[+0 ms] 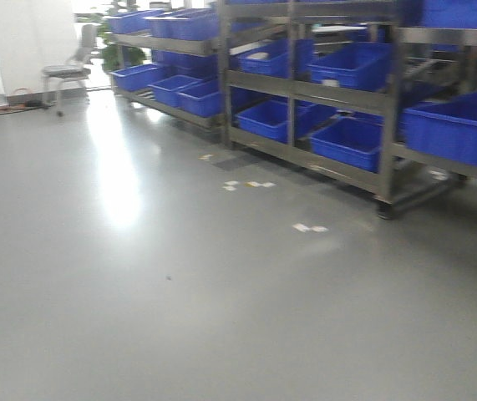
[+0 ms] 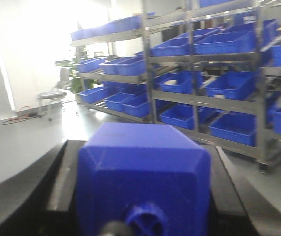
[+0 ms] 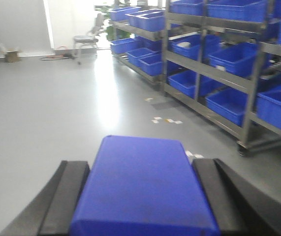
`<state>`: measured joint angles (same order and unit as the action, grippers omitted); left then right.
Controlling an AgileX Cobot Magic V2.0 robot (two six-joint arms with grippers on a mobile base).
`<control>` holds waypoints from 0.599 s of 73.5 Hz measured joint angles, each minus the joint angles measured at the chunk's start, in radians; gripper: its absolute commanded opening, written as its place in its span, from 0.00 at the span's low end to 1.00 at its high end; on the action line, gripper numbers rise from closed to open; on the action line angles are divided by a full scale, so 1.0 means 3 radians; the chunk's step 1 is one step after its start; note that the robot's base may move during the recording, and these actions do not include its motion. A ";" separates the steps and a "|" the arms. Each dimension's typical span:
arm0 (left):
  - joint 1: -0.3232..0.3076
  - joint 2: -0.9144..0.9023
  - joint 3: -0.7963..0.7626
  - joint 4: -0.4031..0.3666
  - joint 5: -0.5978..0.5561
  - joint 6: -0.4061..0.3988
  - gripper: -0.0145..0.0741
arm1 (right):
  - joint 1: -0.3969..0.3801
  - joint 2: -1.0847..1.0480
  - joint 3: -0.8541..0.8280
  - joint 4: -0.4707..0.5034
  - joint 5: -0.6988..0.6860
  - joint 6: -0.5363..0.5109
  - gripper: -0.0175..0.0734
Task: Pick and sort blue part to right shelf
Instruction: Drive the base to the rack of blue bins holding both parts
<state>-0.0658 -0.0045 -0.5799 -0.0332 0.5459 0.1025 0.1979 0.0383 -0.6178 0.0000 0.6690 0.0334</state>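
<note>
A blue part (image 2: pixel 142 167), a boxy container with a round capped neck, fills the left wrist view, and my left gripper (image 2: pixel 142 196) is shut on it between black fingers (image 2: pixel 61 182). My right gripper (image 3: pixel 142 196) is shut on a second blue part (image 3: pixel 142 182), a flat-topped rectangular block, with a black finger (image 3: pixel 64 196) on each side. The right shelf (image 1: pixel 388 109), a metal rack on wheels loaded with blue bins, stands ahead to the right in the front view. Neither gripper shows in the front view.
Further metal racks with blue bins (image 1: pixel 171 92) line the back. A grey chair (image 1: pixel 64 75) stands at the far left near a cable on the floor. Small white paper scraps (image 1: pixel 246 184) lie on the grey floor (image 1: pixel 138 292) before the racks.
</note>
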 measured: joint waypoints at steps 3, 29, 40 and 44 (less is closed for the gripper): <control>0.0000 0.0000 0.0000 0.0000 0.0000 0.0000 0.52 | 0.0000 0.0000 0.0000 0.0000 0.0000 0.0000 0.43; 0.0000 0.0000 0.0000 -0.0006 0.0000 0.0000 0.52 | 0.0000 0.0000 0.0000 0.0000 0.0000 0.0000 0.43; 0.0000 0.0000 0.0000 -0.0012 0.0000 0.0000 0.52 | 0.0000 0.0000 0.0000 0.0000 0.0000 0.0000 0.43; 0.0000 0.0000 0.0000 -0.0012 0.0000 0.0000 0.52 | 0.0000 0.0000 0.0000 0.0000 0.0000 0.0000 0.43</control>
<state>-0.0658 -0.0045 -0.5799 -0.0368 0.5459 0.1025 0.1979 0.0383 -0.6178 0.0000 0.6690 0.0334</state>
